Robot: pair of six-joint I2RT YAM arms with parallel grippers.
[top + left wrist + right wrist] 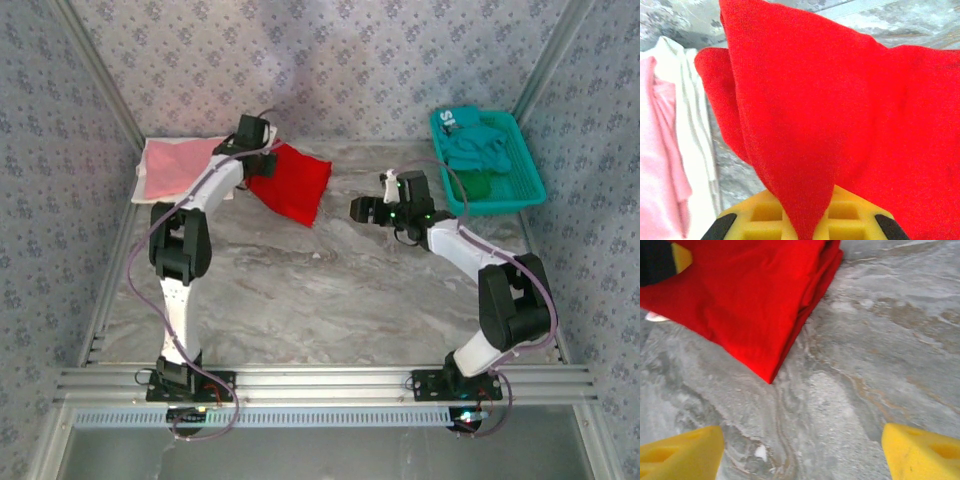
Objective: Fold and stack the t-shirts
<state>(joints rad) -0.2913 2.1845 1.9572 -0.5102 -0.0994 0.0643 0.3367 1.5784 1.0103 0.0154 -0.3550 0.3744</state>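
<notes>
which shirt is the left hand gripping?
The red t-shirt: the left hand is shut on its edge. The pink one lies on the table to its left; the teal ones sit in the basket.

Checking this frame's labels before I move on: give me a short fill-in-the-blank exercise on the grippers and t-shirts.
1. The left gripper holds the red t-shirt; the right gripper holds ____.
2. The right gripper's jaws stand ____ above the bare table.
3. The pink t-shirt lies on the red t-shirt's ____ side.
Missing: nothing; open; left.
</notes>
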